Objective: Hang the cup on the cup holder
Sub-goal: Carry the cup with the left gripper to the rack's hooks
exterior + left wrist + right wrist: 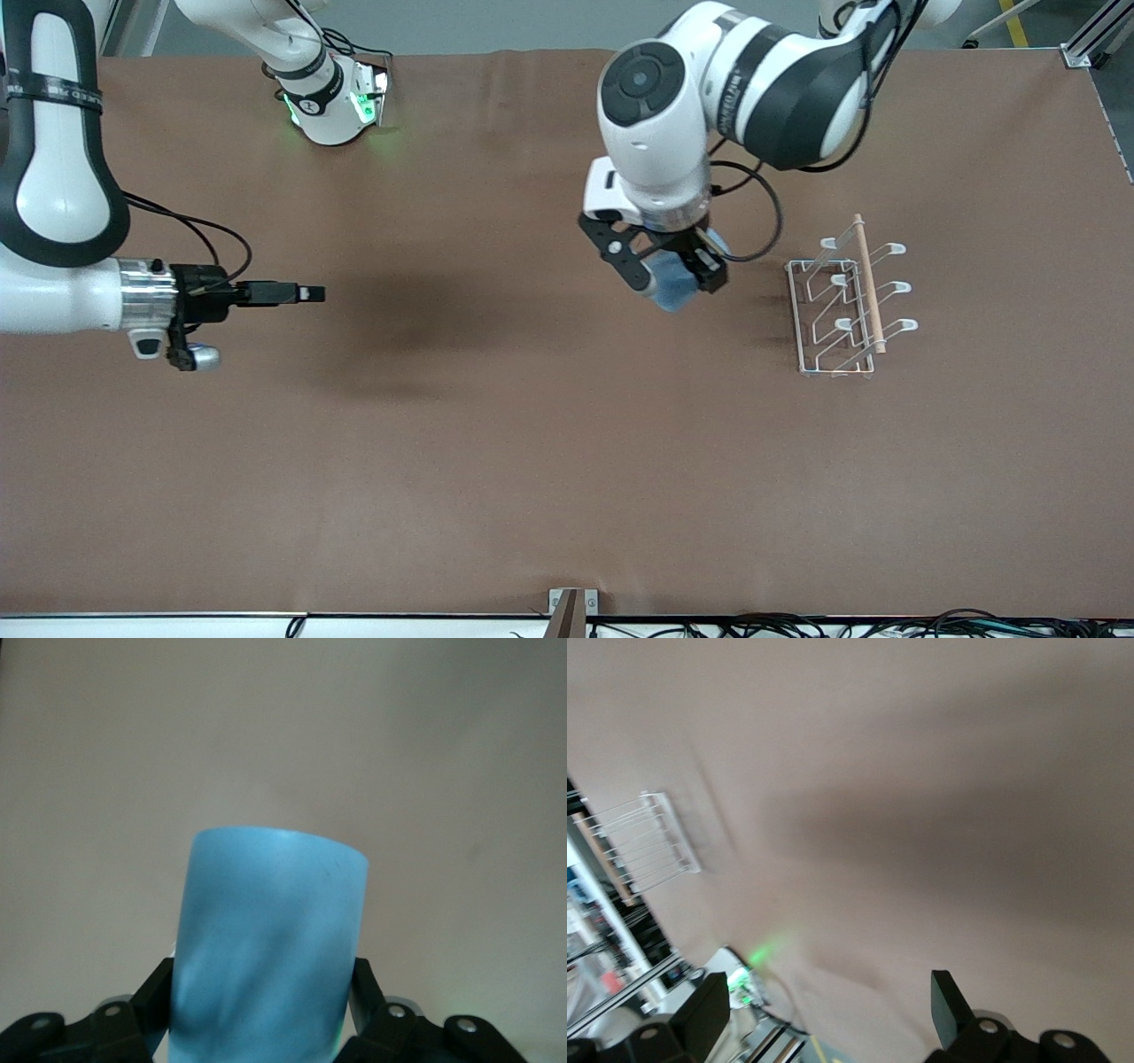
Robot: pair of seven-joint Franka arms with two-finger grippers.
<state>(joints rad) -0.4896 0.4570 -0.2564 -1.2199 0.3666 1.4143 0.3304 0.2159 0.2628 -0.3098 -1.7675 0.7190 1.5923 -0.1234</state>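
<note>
The left gripper (675, 270) hangs in the air over the brown table (496, 461), its two black fingers pressed against opposite sides of the cup (675, 288), a small light-blue tumbler with no handle. In the left wrist view the cup (266, 948) fills the space between the fingers (146, 1001), its closed base pointing away from the wrist and its mouth hidden toward the palm. The grip looks firm and centred on the cup's body.

Just beside the gripper, toward the left arm's end of the table, stands the cup holder (842, 306): a white wire rack with a rectangular base, looped prongs angling upward, and a light wooden rod (868, 283) along its top. All the prongs that can be seen are bare.

The step in hand appears to be carrying the cup to the rack. To do it well, the arm would likely need to turn the cup so its open mouth faces a prong, line it up along that prong's slant, and slide it on before letting go. A crooked approach could knock the light rack or catch the rim on the wire.

The right gripper (310, 293) moves over the table at the right arm's end, fingers spread wide and holding nothing; its wrist view shows the rack (642, 846) well apart.
</note>
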